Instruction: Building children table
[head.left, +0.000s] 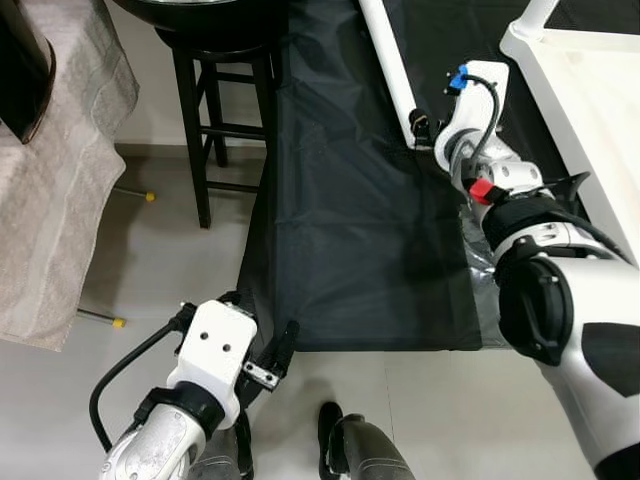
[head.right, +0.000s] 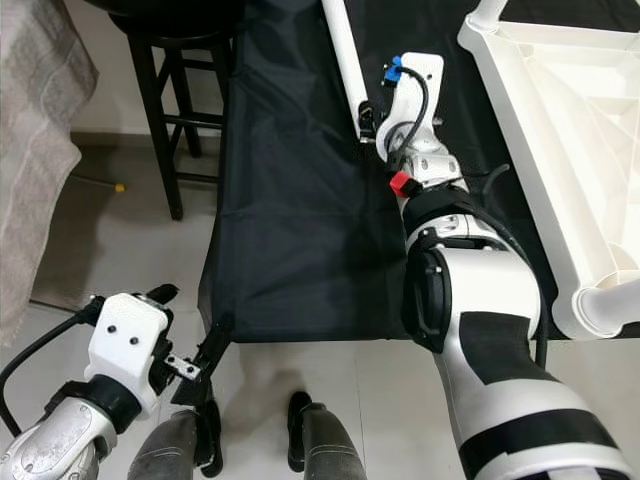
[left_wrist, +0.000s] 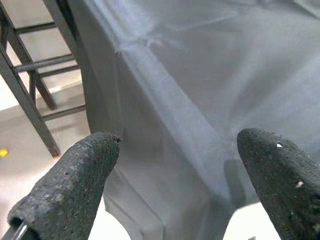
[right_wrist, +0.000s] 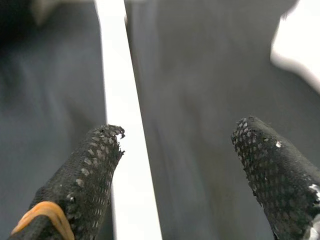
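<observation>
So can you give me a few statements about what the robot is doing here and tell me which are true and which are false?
1. The right gripper is open above a white rod. True.
2. The white rod lies on a red carpet. False: it lies on a black fabric sheet.
3. The left gripper is clamped on the stool. False: it is open, near the edge of the black fabric sheet.
4. A white table frame lies on the right part of the sheet. True.
5. The stool is white. False: it is dark.
</observation>
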